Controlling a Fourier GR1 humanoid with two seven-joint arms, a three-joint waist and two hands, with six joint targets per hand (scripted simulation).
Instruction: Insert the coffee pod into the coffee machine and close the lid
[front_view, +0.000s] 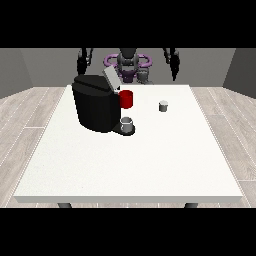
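Nothing of the task looks done yet: the small grey cylindrical coffee pod (163, 106) stands alone toward the worktop's (150, 165) far right, well apart from the black boxy coffee machine (96, 103), whose grey lid (111, 78) tilts open. Both hands, at the view's left (82, 64) and right (174, 62), hang raised beyond the far edge; whether their fingers are spread cannot be told.

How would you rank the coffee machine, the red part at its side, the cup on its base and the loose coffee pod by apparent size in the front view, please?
1. Coffee machine, by far the largest.
2. Red part.
3. Cup, close to the red part.
4. Coffee pod, the smallest, though it stands farther from the camera than the cup.
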